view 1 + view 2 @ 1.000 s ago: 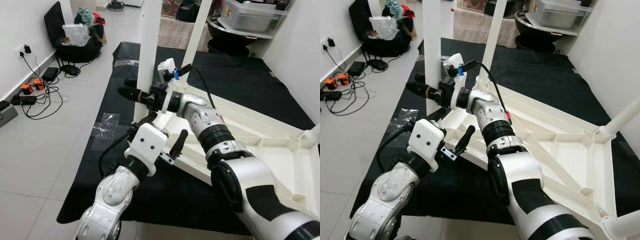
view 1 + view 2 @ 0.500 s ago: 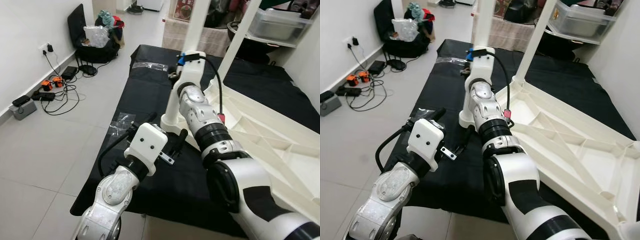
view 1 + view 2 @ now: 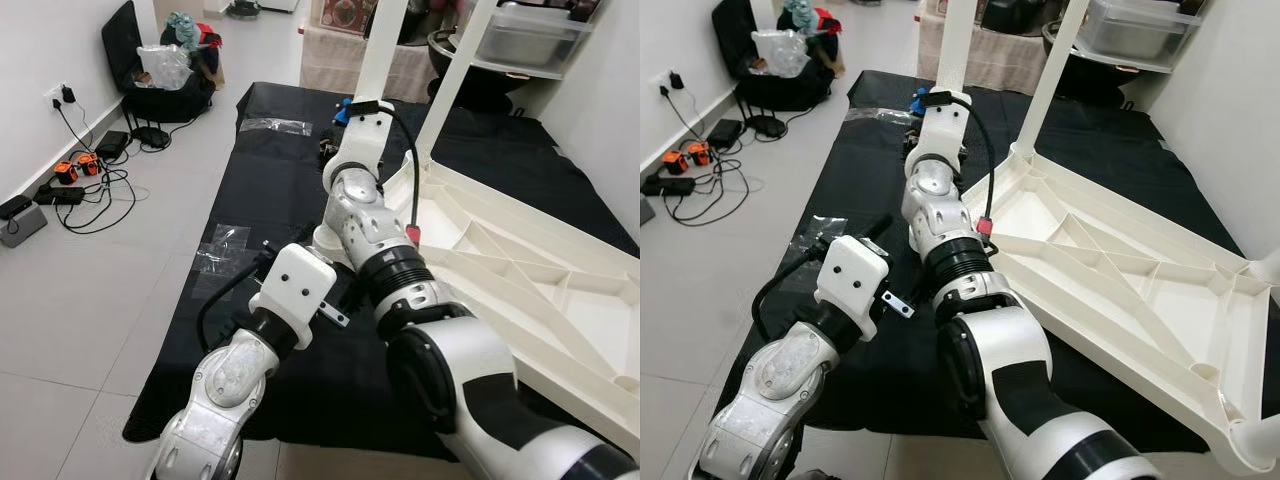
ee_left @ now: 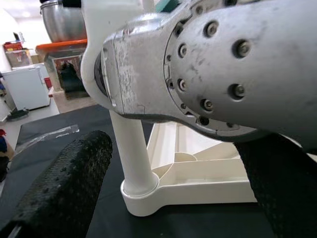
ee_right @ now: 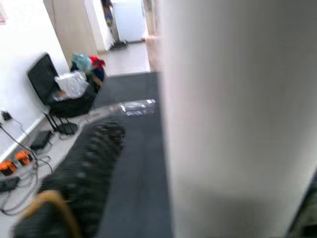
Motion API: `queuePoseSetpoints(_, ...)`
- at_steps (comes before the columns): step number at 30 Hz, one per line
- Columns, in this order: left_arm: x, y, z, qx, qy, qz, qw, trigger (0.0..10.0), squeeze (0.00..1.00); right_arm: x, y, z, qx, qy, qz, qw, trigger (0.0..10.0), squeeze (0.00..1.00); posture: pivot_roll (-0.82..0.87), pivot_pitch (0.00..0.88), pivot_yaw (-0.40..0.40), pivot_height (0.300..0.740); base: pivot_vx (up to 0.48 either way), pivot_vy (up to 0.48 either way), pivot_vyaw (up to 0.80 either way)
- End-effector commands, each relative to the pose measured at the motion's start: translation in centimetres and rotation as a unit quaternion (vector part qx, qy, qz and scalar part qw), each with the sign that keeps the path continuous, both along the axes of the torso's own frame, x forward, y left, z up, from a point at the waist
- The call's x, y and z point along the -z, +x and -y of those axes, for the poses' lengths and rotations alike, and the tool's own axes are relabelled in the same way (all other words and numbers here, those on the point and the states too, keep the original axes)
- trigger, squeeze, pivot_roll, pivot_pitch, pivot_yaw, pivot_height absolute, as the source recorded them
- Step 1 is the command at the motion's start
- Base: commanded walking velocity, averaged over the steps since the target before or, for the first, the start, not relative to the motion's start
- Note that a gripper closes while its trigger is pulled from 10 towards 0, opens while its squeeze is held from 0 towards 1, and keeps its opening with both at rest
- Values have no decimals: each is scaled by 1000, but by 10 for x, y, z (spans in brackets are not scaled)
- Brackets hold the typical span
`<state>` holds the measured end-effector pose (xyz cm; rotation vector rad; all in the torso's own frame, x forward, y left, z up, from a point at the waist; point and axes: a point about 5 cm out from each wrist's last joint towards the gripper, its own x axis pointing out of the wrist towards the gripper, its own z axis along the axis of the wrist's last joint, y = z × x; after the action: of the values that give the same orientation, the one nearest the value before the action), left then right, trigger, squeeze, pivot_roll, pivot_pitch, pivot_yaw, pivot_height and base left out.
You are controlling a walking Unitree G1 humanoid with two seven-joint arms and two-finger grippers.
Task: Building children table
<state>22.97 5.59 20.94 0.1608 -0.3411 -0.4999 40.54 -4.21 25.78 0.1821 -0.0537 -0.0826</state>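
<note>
The white children's table (image 3: pixel 520 270) lies upside down on a black mat, its legs pointing up. My right arm reaches forward to the near corner leg (image 3: pixel 385 40). The right gripper (image 3: pixel 352 140) sits at that leg behind its wrist. In the right wrist view the leg (image 5: pixel 237 119) is pressed close beside one black finger (image 5: pixel 94 168). My left gripper (image 3: pixel 312 262) hovers open lower down, near the corner of the table. Its two fingers (image 4: pixel 64 183) are spread wide, with the leg's socket (image 4: pixel 138 191) and my right forearm (image 4: pixel 208 64) in front of them.
A second leg (image 3: pixel 450 70) rises further back. The black mat (image 3: pixel 270 190) covers the worktop under the table. Plastic wrap (image 3: pixel 222 245) lies at its left edge. Cables and chargers (image 3: pixel 70 180) and an open black suitcase with bags (image 3: pixel 160 70) stand by the left wall.
The camera has shifted. My right wrist has turned round the leg, from fingers pointing left across it to the wrist facing me. The left arm has kept its place.
</note>
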Motion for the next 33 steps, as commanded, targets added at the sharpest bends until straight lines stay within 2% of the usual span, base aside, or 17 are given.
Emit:
queuePoseSetpoints(1, 1, -1, 2, 3, -5, 0, 1000, 10000, 0, -2, -1, 6, 7, 2, 11, 1000, 10000, 1000, 84, 40, -147, 740, 0, 0, 0)
queuePoseSetpoints(5, 1, -1, 2, 4, -5, -1, 1000, 10000, 0, -5, -3, 13, -7, 2, 31, 999, 10000, 1000, 79, 41, -143, 740, 0, 0, 0)
queuePoseSetpoints(6, 1, 0, 2, 3, -5, -2, 1000, 10000, 0, -3, -4, 21, -10, 0, 38, 999, 10000, 1000, 77, 40, -143, 740, 0, 0, 0)
queuePoseSetpoints(7, 2, 0, 1, 2, -4, -2, 1000, 10000, 0, -1, -7, 29, -24, -4, 50, 998, 10000, 314, 72, 39, -139, 740, 0, 0, 0)
queuePoseSetpoints(8, 2, 0, 1, 2, -4, -2, 1000, 10000, 0, -1, -7, 29, -24, -4, 50, 998, 10000, 314, 72, 39, -139, 740, 0, 0, 0)
queuePoseSetpoints(9, 2, 1, 1, 2, -4, -2, 1000, 10000, 0, 0, -10, 34, -34, -8, 57, 998, 10000, 0, 72, 39, -139, 740, 0, 0, 0)
queuePoseSetpoints(14, 3, 2, 1, 4, -4, -3, 1000, 10000, 0, 21, -27, 55, -77, -44, 92, 992, 10000, 0, 59, 36, -126, 740, 0, 0, 0)
queuePoseSetpoints(17, 3, 3, 2, 7, -4, -3, 1000, 10000, 0, 43, -45, 67, -115, -29, 88, 989, 10000, 0, 57, 32, -124, 740, 0, 0, 0)
queuePoseSetpoints(19, 3, 3, 2, 7, -4, -2, 1000, 10000, 0, 47, -48, 69, -114, -24, 85, 990, 10000, 0, 57, 32, -124, 740, 0, 0, 0)
queuePoseSetpoints(21, 2, 3, 1, 7, -2, -1, 1000, 10000, 0, 51, -63, 68, -171, 0, 95, 981, 10000, 0, 59, 29, -123, 740, 0, 0, 0)
queuePoseSetpoints(22, 2, 3, 1, 7, -2, -1, 1000, 10000, 0, 51, -63, 68, -171, 0, 95, 981, 10000, 0, 59, 29, -123, 740, 0, 0, 0)
queuePoseSetpoints(24, 3, 3, 0, 5, -1, -1, 1000, 10000, 0, 59, -77, 75, -197, -6, 91, 976, 10000, 0, 53, 21, -124, 740, 0, 0, 0)
queuePoseSetpoints(26, 3, 3, -1, 4, -1, -1, 1000, 10000, 0, 63, -81, 79, -196, -17, 85, 977, 10000, 0, 53, 21, -124, 740, 0, 0, 0)
queuePoseSetpoints(29, 6, 2, -2, 3, 0, -9, 1000, 10000, 0, 78, -87, 103, -141, -50, 52, 987, 10000, 0, 46, 18, -120, 740, 0, 0, 0)
queuePoseSetpoints(31, 6, 2, -2, 3, 0, -9, 1000, 10000, 0, 78, -87, 103, -141, -50, 52, 987, 10000, 0, 46, 18, -120, 740, 0, 0, 0)
queuePoseSetpoints(32, 10, 3, -3, -1, 2, -16, 1000, 10000, 0, 85, -93, 116, -103, -62, 38, 992, 10000, 0, 45, 17, -117, 740, 0, 0, -800)
queuePoseSetpoints(33, 10, 3, -3, -1, 2, -16, 1000, 10000, 0, 85, -93, 116, -103, -62, 38, 992, 10000, 0, 45, 17, -117, 740, 0, 0, -800)
